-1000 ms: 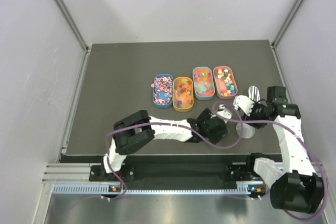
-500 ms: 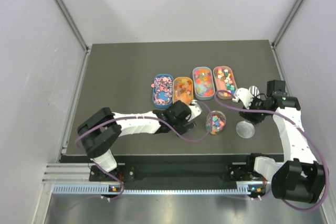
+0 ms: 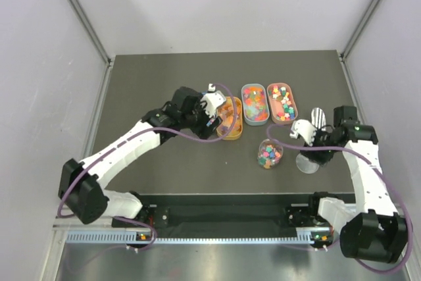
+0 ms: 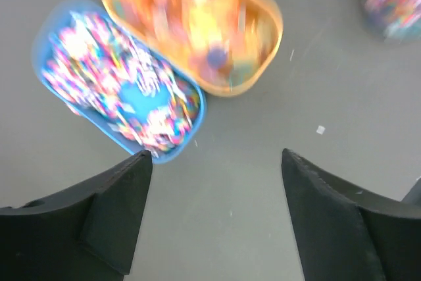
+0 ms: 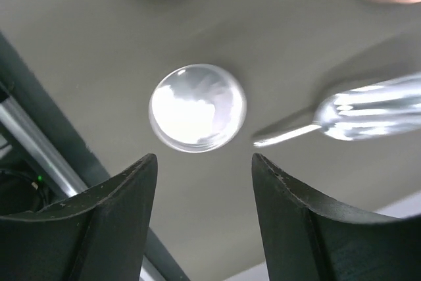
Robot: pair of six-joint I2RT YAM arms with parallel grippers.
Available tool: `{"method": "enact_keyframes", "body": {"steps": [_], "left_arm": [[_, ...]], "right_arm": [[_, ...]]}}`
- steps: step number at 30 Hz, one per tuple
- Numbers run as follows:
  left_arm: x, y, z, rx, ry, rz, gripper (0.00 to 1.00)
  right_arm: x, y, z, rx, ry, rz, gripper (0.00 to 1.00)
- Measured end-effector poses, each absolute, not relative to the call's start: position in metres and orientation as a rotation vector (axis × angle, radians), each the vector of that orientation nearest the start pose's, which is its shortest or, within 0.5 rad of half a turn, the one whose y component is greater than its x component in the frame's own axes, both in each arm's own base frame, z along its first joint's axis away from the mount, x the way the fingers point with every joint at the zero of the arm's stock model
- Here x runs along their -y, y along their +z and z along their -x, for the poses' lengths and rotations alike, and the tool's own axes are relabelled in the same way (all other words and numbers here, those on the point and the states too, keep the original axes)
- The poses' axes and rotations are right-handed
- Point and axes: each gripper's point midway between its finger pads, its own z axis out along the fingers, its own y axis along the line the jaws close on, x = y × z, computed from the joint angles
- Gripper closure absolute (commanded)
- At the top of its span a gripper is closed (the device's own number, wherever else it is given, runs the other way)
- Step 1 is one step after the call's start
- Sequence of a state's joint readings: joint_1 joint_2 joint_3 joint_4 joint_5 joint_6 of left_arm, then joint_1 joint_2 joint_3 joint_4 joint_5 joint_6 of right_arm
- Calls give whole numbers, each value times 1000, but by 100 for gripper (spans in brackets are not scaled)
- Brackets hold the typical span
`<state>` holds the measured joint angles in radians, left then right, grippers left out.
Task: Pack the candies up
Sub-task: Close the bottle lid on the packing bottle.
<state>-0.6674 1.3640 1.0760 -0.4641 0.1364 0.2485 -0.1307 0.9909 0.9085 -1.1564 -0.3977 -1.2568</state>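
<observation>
Four oval trays of candies stand in a row: a blue one (image 4: 118, 90) mostly hidden under my left arm in the top view, an orange one (image 3: 231, 122), a teal one (image 3: 254, 103) and a pink one (image 3: 281, 101). A clear jar (image 3: 270, 153) holding mixed candies stands in front of them. My left gripper (image 3: 209, 120) is open and empty, well above the table at the blue tray's near end (image 4: 214, 162). My right gripper (image 3: 308, 141) is open and empty above the round lid (image 5: 197, 106).
The lid (image 3: 307, 162) lies flat to the right of the jar. A silver scoop (image 3: 318, 116) lies beside the pink tray and shows in the right wrist view (image 5: 368, 106). The table's front edge and rail run close in front of the lid.
My left arm has swung away from the jar, up and left to the blue and orange trays. The jar now stands alone. My right gripper has shifted slightly toward the lid.
</observation>
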Motion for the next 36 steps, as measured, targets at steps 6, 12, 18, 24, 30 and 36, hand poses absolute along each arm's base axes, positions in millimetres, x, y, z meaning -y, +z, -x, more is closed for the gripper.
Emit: {"method": "enact_keyframes", "body": {"steps": [6, 12, 18, 24, 30, 36], "left_arm": [[239, 202, -293, -1985, -418, -1030, 34], [204, 200, -316, -2081, -416, -845, 34], [193, 197, -325, -2111, -414, -765, 33], [182, 196, -335, -2129, -395, -707, 33], [174, 196, -340, -2138, -385, -664, 33], [169, 196, -342, -2144, -382, -640, 33]], "right_arm": [[-2, 77, -170, -2275, 219, 1603, 41], [-3, 58, -173, -2267, 220, 1671, 40], [-7, 48, -181, -2237, 206, 1703, 40], [-13, 29, -169, -2254, 250, 1729, 41], [-16, 17, -163, -2264, 257, 1733, 51], [-16, 13, -170, -2252, 204, 1713, 86]]}}
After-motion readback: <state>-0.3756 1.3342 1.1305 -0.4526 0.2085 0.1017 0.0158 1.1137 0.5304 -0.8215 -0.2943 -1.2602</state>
